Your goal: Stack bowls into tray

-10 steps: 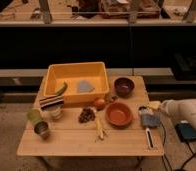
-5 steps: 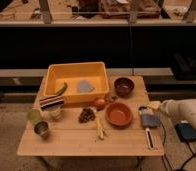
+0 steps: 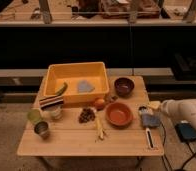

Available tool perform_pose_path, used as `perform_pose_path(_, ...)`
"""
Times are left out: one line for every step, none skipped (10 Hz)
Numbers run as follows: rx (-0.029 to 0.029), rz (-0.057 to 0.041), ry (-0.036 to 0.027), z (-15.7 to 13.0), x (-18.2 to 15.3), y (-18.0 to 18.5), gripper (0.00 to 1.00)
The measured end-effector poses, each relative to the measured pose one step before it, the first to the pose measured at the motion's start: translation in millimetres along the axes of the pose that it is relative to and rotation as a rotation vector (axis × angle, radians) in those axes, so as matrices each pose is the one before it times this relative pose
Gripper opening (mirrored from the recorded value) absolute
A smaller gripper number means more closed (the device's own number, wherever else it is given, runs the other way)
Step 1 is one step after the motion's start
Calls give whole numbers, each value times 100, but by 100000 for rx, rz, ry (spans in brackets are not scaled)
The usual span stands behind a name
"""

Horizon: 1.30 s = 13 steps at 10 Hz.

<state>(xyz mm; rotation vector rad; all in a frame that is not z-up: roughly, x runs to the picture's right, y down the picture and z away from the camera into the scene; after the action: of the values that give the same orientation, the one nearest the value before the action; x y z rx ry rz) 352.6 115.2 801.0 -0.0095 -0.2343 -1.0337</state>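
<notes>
We find the hand (image 3: 150,111) at the right edge of the worktop (image 3: 66,145), fingers apart. The orange bowl (image 3: 119,114) sits just left of it. The brown bowl (image 3: 124,86) stands farther back, just beside the right wall of the tray (image 3: 76,67). Both bowls rest on the worktop, outside the tray and apart.

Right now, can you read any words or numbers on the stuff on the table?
No text, number or sign can be read anywhere.
Yellow tray, orange bowl and brown bowl: plain, no writing shows.
Dark striped thing in front of the tray: pale bands, too blurred to read as letters.
Gripper, at the table's right edge beside the orange bowl: no readable label.
</notes>
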Motion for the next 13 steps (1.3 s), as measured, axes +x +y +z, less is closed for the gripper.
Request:
perform_pose_path(4,-2,2,0,1,-3,66)
perform_pose_path(0,6,-1,1,-1,3,66)
perform_pose_path(-3,0,3,-1,2,1,66)
perform_pose_path(1,-1,-3,1,-1,-2,66)
perform_pose_path(-144,-79,122,-74,73,-41,66)
perform_pose_path(-830,23,-260,-18,3,-46,66)
perform_pose_path(-1817,-613,74,-63,339,-609,66)
perform_pose_path(-2067,-702,-543,-41,810,-1809,66)
perform_pose_path(-1354,-1114,-35,-239,1057,-1668,66)
perform_pose_path(-935,-2040,-621,-265,947,-2273,66)
perform_pose_path(-107,-2063,-1107,-76,472,-2039,66)
perform_pose_path(354,-1938,-3487,473,513,-2232,66)
perform_pose_path(1456,-277,-2980,484,267,-852,66)
